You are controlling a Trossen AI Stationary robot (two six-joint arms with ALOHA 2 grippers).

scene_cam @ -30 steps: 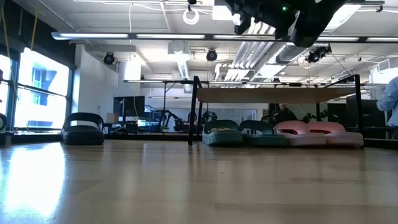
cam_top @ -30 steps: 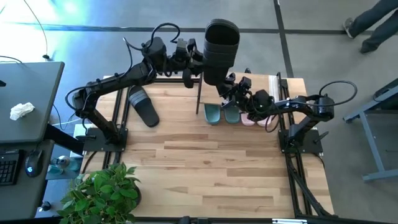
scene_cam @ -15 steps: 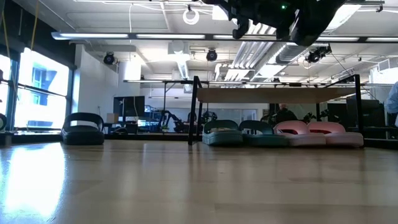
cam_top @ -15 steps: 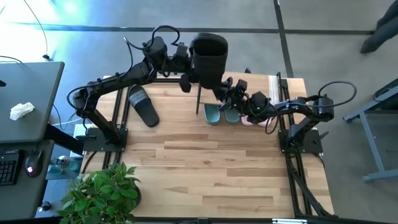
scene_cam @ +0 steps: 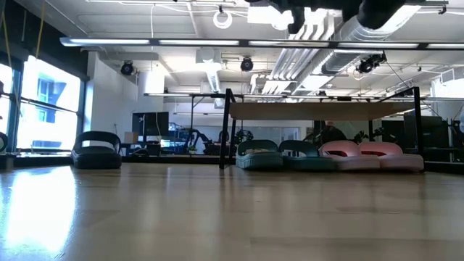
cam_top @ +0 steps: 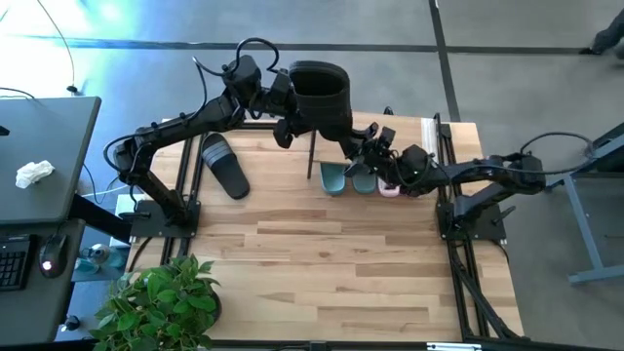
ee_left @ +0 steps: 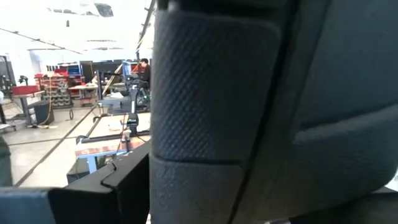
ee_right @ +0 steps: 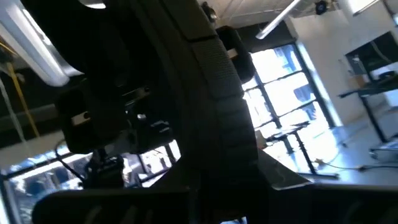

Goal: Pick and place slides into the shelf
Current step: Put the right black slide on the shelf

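A black slide (cam_top: 320, 96) hangs high over the shelf's left end, between my two arms. My left gripper (cam_top: 283, 107) is at its left side. My right gripper (cam_top: 370, 146) is at its near right end, shut on it. This slide fills both wrist views (ee_left: 249, 106) (ee_right: 217, 99). The other black slide (cam_top: 224, 164) lies sole down on the table's left. The shelf (scene_cam: 319, 110) stands at the far right. Under its plank two dark green slides (scene_cam: 259, 154) (scene_cam: 304, 154) and two pink slides (scene_cam: 341, 154) (scene_cam: 384, 154) lie in a row on the table. My right gripper comes at the raised black slide from the table's right side and meets it at its near right end (cam_top: 346, 135). The slide's ribbed edge (ee_right: 227, 130) runs down toward the fingers, and the slide itself hides the place of contact. The slide is clear of shelf and table.
A potted plant (cam_top: 161, 302) stands off the near left corner and a grey desk (cam_top: 44, 156) lies beyond the left edge. The wooden tabletop (cam_top: 331, 263) is bare from the middle to its near edge. A person's foot (cam_top: 609, 39) shows far right on the floor.
The raised black slide has gone toward the table's left and tipped, so it looks shorter and wider from above. My left gripper has moved toward the table's near side. My right arm's elbow has swung out to the right, while its gripper stayed at the slide.
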